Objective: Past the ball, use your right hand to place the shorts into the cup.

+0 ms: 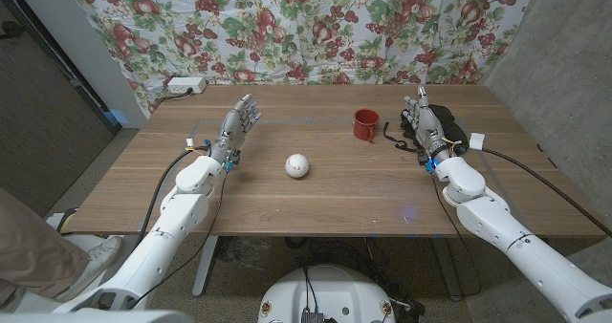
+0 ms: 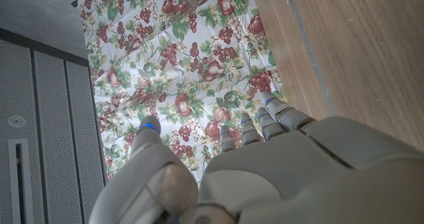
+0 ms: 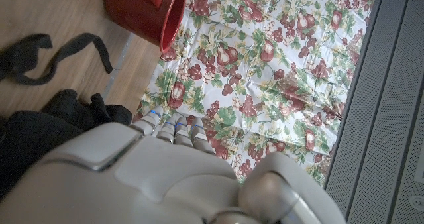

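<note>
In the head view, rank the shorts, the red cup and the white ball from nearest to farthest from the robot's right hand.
1. Shorts: dark heap right beside the right hand, on its outer side.
2. Red cup: just inward of that hand, toward the table's middle.
3. White ball: farthest, near the table's centre.

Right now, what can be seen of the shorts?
The shorts are a dark, black-looking cloth bundle, crumpled on the wooden table near its far right corner, right of the red cup. A drawstring or strap trails loose toward the cup. The right hand is over them; contact is unclear.
</note>
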`<state>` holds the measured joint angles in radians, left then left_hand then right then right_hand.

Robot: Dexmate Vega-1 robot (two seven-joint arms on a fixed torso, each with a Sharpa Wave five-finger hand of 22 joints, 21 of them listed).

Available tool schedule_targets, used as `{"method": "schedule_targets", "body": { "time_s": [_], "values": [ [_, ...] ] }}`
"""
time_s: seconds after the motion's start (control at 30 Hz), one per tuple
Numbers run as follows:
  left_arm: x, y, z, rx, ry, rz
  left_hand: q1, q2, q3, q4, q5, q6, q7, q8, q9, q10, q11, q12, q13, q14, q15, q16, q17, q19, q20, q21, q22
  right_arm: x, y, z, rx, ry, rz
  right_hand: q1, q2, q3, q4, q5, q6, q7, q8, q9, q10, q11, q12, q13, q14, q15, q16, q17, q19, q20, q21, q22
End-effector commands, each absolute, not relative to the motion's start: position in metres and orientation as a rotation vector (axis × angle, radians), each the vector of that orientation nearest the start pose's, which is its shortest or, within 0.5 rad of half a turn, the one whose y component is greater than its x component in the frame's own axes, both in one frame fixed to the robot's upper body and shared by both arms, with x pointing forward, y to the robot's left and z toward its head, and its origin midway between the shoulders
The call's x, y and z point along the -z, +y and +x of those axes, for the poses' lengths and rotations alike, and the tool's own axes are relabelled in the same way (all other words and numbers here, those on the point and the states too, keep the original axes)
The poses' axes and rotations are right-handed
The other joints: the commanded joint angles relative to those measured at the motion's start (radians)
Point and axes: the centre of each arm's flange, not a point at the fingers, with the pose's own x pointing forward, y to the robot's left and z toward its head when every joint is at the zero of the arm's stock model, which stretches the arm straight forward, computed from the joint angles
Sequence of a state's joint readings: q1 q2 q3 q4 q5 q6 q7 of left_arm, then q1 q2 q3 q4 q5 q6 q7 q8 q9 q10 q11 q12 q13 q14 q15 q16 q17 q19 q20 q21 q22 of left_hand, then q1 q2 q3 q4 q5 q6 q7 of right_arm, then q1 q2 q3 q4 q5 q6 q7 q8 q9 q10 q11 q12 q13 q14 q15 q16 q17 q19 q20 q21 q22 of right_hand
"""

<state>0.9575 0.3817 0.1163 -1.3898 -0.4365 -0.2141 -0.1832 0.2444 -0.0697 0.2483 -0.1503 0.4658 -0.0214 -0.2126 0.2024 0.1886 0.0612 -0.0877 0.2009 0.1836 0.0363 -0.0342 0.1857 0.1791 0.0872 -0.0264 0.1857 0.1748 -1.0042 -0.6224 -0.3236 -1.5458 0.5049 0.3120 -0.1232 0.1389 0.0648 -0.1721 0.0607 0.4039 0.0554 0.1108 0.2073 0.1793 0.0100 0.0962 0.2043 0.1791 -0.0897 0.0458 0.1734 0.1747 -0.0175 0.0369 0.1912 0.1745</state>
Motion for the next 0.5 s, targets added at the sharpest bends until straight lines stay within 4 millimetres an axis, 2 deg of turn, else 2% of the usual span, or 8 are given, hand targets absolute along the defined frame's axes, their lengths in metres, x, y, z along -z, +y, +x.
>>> {"method": "schedule_targets", "body": {
  "time_s": [0.03, 0.5],
  "values": [
    [0.0423, 0.3062, 0.6300, 0.217, -0.605, 0.030, 0.014, 0.004, 0.004, 0.000, -0.002, 0.006, 0.000, 0.002, 0.001, 0.002, -0.005, 0.003, 0.005, -0.003, -0.035, 0.002, 0.002, 0.002, -0.011, 0.007, 0.001, 0.0193, -0.3066, 0.5903, -0.131, -0.661, -0.213, 0.018, 0.000, 0.000, -0.009, 0.004, 0.001, 0.009, 0.001, 0.004, -0.002, 0.003, 0.003, 0.005, -0.005, 0.001, 0.005, 0.005, -0.002, -0.002, 0.001, 0.003],
    [0.0370, 0.3040, 0.6281, 0.220, -0.622, 0.047, 0.017, 0.004, 0.004, 0.001, -0.005, 0.006, -0.001, 0.001, 0.001, 0.002, -0.004, 0.002, 0.005, -0.004, -0.035, 0.002, 0.002, 0.001, -0.012, 0.007, 0.001, 0.0131, -0.3142, 0.5816, -0.103, -0.648, -0.307, 0.030, 0.001, 0.002, -0.017, 0.005, -0.014, 0.016, -0.007, 0.004, -0.015, 0.011, -0.001, 0.005, -0.015, 0.010, 0.004, 0.004, -0.008, -0.001, -0.001, 0.003]
  ]
}}
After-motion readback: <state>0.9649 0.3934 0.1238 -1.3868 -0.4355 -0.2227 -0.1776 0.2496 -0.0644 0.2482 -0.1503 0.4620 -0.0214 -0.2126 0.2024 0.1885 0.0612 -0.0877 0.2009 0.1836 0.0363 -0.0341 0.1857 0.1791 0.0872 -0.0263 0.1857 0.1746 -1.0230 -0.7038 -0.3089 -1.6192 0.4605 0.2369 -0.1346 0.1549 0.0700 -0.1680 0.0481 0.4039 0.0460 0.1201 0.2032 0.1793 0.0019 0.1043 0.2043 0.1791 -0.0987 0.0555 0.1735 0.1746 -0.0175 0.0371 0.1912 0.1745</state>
